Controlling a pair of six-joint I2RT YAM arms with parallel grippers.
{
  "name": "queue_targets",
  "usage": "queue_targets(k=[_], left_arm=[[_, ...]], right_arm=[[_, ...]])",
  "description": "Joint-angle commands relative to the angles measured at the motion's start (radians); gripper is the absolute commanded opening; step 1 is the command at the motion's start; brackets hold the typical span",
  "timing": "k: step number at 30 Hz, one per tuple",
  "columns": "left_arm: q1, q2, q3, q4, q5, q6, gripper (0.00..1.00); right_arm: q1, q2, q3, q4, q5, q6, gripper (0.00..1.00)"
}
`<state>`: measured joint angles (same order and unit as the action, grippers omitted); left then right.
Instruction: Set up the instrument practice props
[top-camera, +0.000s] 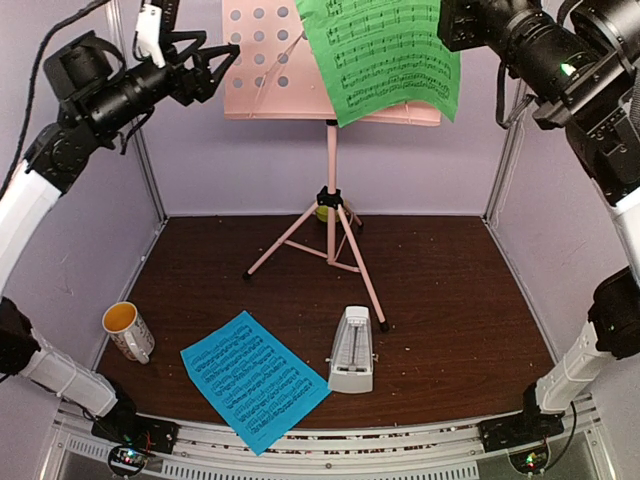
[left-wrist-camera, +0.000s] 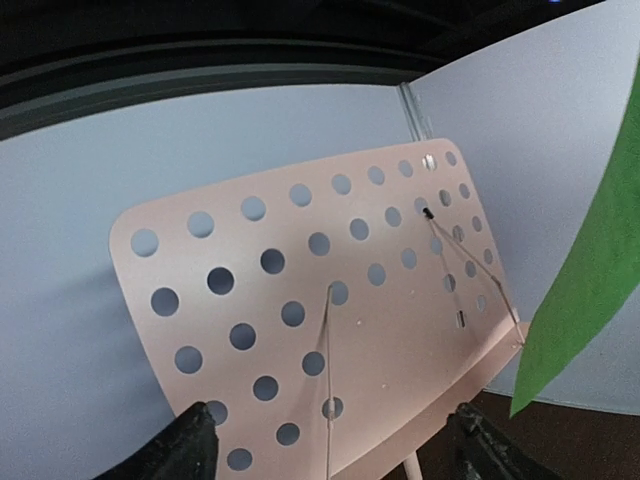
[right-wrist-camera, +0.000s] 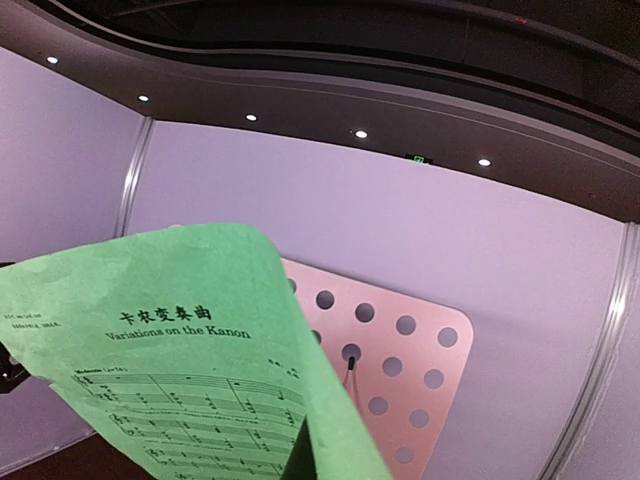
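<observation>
You're seating the green sheet (top-camera: 385, 55) on the pink stand (top-camera: 331, 180), far centre. It's hanging tilted over the desk's (top-camera: 262, 60) right half, so be squaring it onto the lip. R gripper (top-camera: 447, 28) is closed, seemingly pinching its upper right. L gripper (left-wrist-camera: 330, 445) is standing wide by the desk's left edge, holding nothing. Blue sheet (top-camera: 253, 378), metronome (top-camera: 352, 352) and mug (top-camera: 128, 330) are lying near on the bench (top-camera: 450, 300), w/ tripod legs behind.

The left arm (top-camera: 75, 120) and right arm (top-camera: 600, 110) wear black housings above white lower links (top-camera: 60, 375), joined by bulky black elbows (top-camera: 620, 315). A thin black cable (top-camera: 42, 60) trails off the left arm, and a green lamp (top-camera: 568, 69) glows on the right arm's wrist.
</observation>
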<state>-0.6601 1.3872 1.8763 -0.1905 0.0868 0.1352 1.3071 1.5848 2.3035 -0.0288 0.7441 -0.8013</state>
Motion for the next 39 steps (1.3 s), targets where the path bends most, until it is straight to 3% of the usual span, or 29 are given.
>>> queue_targets(k=[1, 4, 8, 13, 19, 21, 25, 29, 30, 33, 34, 39], left_arm=[[0.001, -0.156, -0.182, -0.037, 0.242, 0.011, 0.88], [-0.024, -0.273, -0.377, 0.046, 0.378, -0.045, 0.97], [-0.105, -0.355, -0.534, 0.149, 0.378, -0.041, 0.98], [-0.213, -0.277, -0.451, 0.096, 0.290, -0.008, 0.98], [-0.226, -0.201, -0.372, 0.164, 0.320, -0.099, 0.96], [-0.226, -0.193, -0.362, 0.204, 0.359, -0.147, 0.85], [-0.227, -0.189, -0.378, 0.297, 0.425, -0.237, 0.51], [-0.227, -0.178, -0.406, 0.351, 0.427, -0.304, 0.00], [-0.227, -0.175, -0.405, 0.354, 0.423, -0.323, 0.00], [-0.226, -0.177, -0.423, 0.424, 0.444, -0.415, 0.00], [-0.224, -0.176, -0.422, 0.443, 0.452, -0.440, 0.00], [-0.217, -0.139, -0.358, 0.428, 0.502, -0.528, 0.00]], right_arm=[[0.047, -0.043, -0.031, -0.245, -0.037, 0.147, 0.00], [0.062, -0.100, -0.092, -0.310, -0.088, 0.253, 0.00], [0.065, -0.185, -0.182, -0.370, -0.195, 0.398, 0.00], [0.067, -0.223, -0.231, -0.454, -0.309, 0.533, 0.00], [0.067, -0.252, -0.329, -0.509, -0.428, 0.603, 0.00], [0.066, -0.255, -0.343, -0.527, -0.445, 0.625, 0.00], [0.067, -0.271, -0.388, -0.531, -0.505, 0.645, 0.00], [0.059, -0.303, -0.444, -0.489, -0.545, 0.671, 0.00], [0.054, -0.316, -0.471, -0.465, -0.555, 0.683, 0.00], [0.014, -0.386, -0.603, -0.347, -0.610, 0.753, 0.32], [0.000, -0.410, -0.654, -0.295, -0.631, 0.781, 0.38], [-0.038, -0.464, -0.769, -0.177, -0.683, 0.854, 0.29]])
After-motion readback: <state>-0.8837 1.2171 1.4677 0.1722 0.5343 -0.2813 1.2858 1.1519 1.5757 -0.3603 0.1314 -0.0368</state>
